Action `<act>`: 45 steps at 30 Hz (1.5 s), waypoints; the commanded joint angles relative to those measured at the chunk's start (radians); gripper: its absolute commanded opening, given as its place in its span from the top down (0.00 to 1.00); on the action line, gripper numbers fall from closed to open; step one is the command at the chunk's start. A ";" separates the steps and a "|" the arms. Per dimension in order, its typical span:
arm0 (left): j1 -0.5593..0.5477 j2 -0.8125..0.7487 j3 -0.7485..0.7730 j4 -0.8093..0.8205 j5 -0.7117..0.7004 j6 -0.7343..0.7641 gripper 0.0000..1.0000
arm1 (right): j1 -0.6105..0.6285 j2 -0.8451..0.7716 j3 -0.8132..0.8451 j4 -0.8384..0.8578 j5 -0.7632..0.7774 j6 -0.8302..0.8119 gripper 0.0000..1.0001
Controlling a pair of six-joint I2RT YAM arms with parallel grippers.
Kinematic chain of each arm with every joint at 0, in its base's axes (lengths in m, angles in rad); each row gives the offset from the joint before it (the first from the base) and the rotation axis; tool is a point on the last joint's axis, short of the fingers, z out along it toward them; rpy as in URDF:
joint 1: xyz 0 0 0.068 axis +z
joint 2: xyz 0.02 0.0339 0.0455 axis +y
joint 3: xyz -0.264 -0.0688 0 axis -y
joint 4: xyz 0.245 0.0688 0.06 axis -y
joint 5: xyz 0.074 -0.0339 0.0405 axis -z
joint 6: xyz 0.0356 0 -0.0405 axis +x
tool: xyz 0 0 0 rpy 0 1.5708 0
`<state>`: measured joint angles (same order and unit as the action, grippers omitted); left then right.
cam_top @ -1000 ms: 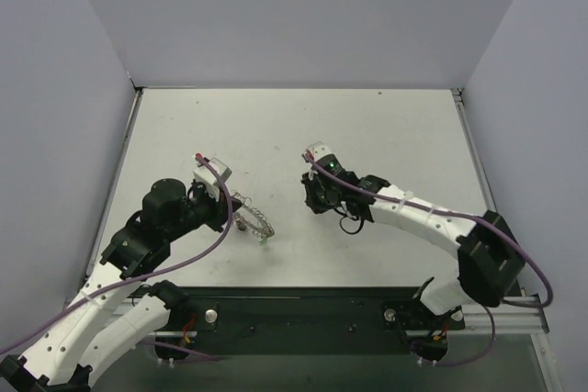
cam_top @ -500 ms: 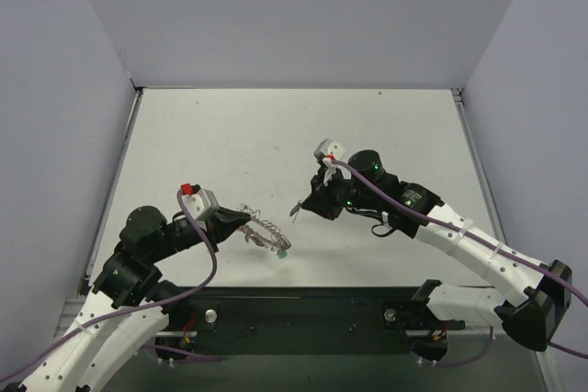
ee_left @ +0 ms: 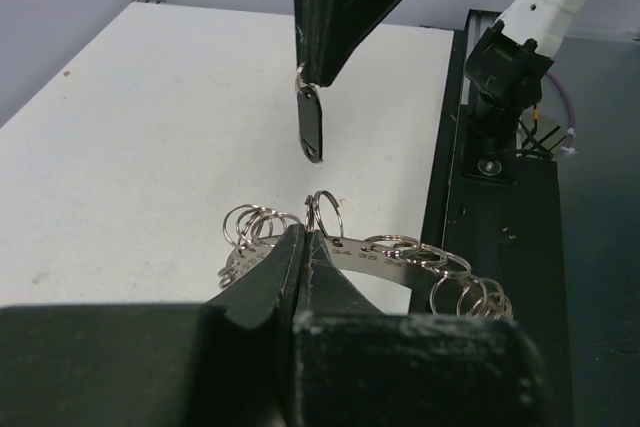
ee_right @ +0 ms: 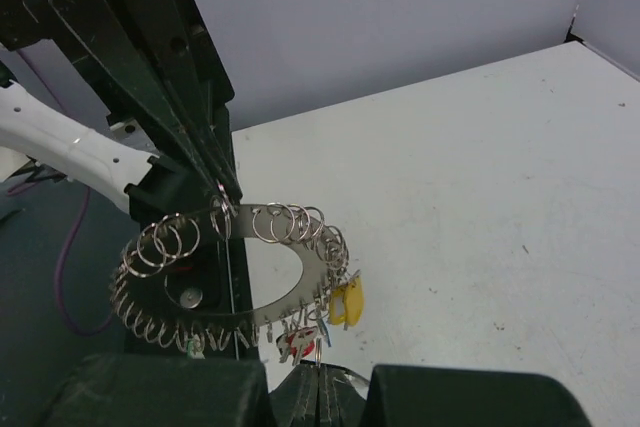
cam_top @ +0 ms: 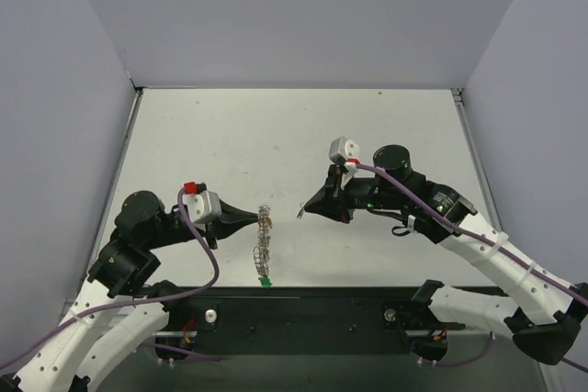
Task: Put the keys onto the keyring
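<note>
The keyring (cam_top: 265,241) is a flat silvery ring hung with many small split rings. It hangs edge-on from my left gripper (cam_top: 250,219), which is shut on one of those split rings (ee_left: 323,215). In the right wrist view the keyring (ee_right: 300,277) carries a yellow key (ee_right: 347,302), a red key (ee_right: 297,343) and a green one (ee_right: 190,347). My right gripper (cam_top: 310,209) faces it a short gap away, shut on a key (ee_left: 310,127) whose head looks dark. That key dangles just to the right of the keyring (ee_left: 400,257).
The black base rail (cam_top: 303,305) runs along the near edge just below the hanging ring. Grey walls enclose the white table (cam_top: 276,135) on three sides.
My left gripper has lifted the keyring higher and turned it, so it now hangs edge-on. My right gripper has risen and turned to face it, key in its jaws.
</note>
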<state>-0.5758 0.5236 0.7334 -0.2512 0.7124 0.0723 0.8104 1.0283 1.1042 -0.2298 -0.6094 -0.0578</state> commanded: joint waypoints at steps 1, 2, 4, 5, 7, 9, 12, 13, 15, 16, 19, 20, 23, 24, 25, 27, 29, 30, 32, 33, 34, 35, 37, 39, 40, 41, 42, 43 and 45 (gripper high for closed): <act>-0.022 0.096 0.179 -0.129 -0.136 0.116 1.00 | -0.007 -0.036 0.013 -0.005 0.022 -0.020 1.00; -0.033 0.111 0.201 -0.175 -0.183 0.129 1.00 | -0.005 -0.048 0.006 0.013 0.039 -0.014 1.00; -0.082 0.142 0.234 -0.184 -0.328 0.142 1.00 | -0.008 -0.060 -0.016 0.035 0.082 0.001 1.00; -0.103 0.145 0.238 -0.184 -0.352 0.159 1.00 | -0.008 -0.068 -0.023 0.062 0.098 0.010 1.00; -0.160 0.153 0.232 -0.168 -0.385 0.187 1.00 | -0.013 -0.063 -0.038 0.101 0.099 0.035 1.00; -0.245 0.161 0.225 -0.143 -0.358 0.216 1.00 | -0.011 -0.024 -0.030 0.148 0.085 0.055 1.00; -0.291 0.185 0.233 -0.123 -0.341 0.210 1.00 | 0.013 0.058 0.009 0.171 0.066 0.058 1.00; -0.292 0.191 0.242 -0.120 -0.334 0.192 1.00 | 0.021 0.076 0.016 0.179 0.077 0.058 1.00; -0.294 0.193 0.245 -0.100 -0.323 0.184 1.00 | 0.044 0.117 0.031 0.191 0.080 0.058 1.00; -0.295 0.187 0.239 -0.088 -0.330 0.172 1.00 | 0.055 0.127 0.039 0.195 0.082 0.058 1.00; -0.299 0.187 0.239 -0.066 -0.382 0.158 1.00 | 0.090 0.131 0.043 0.204 0.094 0.082 1.00; -0.300 0.193 0.247 -0.075 -0.399 0.153 1.00 | 0.095 0.124 0.043 0.208 0.102 0.085 1.00; -0.303 0.216 0.254 -0.088 -0.422 0.139 1.00 | 0.110 0.101 0.037 0.208 0.112 0.092 1.00; -0.305 0.222 0.254 -0.089 -0.421 0.138 1.00 | 0.111 0.098 0.037 0.207 0.117 0.093 1.00; -0.306 0.231 0.254 -0.091 -0.424 0.138 1.00 | 0.115 0.092 0.037 0.202 0.120 0.093 1.00; -0.308 0.234 0.251 -0.094 -0.432 0.139 1.00 | 0.118 0.079 0.039 0.198 0.116 0.092 1.00; -0.311 0.233 0.245 -0.094 -0.438 0.147 1.00 | 0.128 0.076 0.039 0.198 0.109 0.087 1.00; -0.309 0.231 0.242 -0.092 -0.444 0.150 1.00 | 0.136 0.078 0.040 0.196 0.108 0.085 1.00; -0.311 0.230 0.238 -0.097 -0.452 0.155 1.00 | 0.142 0.085 0.048 0.190 0.093 0.076 1.00; -0.311 0.230 0.236 -0.097 -0.471 0.155 1.00 | 0.144 0.088 0.051 0.187 0.083 0.070 1.00; -0.311 0.228 0.233 -0.099 -0.482 0.156 1.00 | 0.145 0.090 0.052 0.181 0.067 0.067 1.00; -0.311 0.228 0.233 -0.100 -0.496 0.155 1.00 | 0.147 0.093 0.052 0.182 0.057 0.067 1.00; -0.311 0.228 0.231 -0.106 -0.527 0.155 1.00 | 0.148 0.098 0.057 0.172 0.030 0.067 1.00; -0.309 0.227 0.228 -0.105 -0.530 0.158 1.00 | 0.147 0.107 0.063 0.165 0.019 0.067 1.00; -0.311 0.225 0.228 -0.100 -0.528 0.158 1.00 | 0.148 0.110 0.065 0.158 0.019 0.043 1.00; -0.311 0.225 0.227 -0.102 -0.527 0.159 1.00 | 0.148 0.111 0.063 0.153 0.020 0.038 1.00; -0.311 0.225 0.227 -0.103 -0.522 0.165 1.00 | 0.147 0.111 0.063 0.152 0.022 0.035 1.00; -0.311 0.220 0.228 -0.108 -0.516 0.170 1.00 | 0.148 0.110 0.062 0.150 0.028 0.035 1.00; -0.311 0.214 0.222 -0.108 -0.515 0.176 1.00 | 0.148 0.101 0.060 0.147 0.043 0.027 1.00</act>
<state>-0.8829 0.7666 0.9340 -0.4248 0.2092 0.2268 0.9508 1.1362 1.1240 -0.0933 -0.5468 0.0017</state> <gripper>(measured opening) 0.019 0.024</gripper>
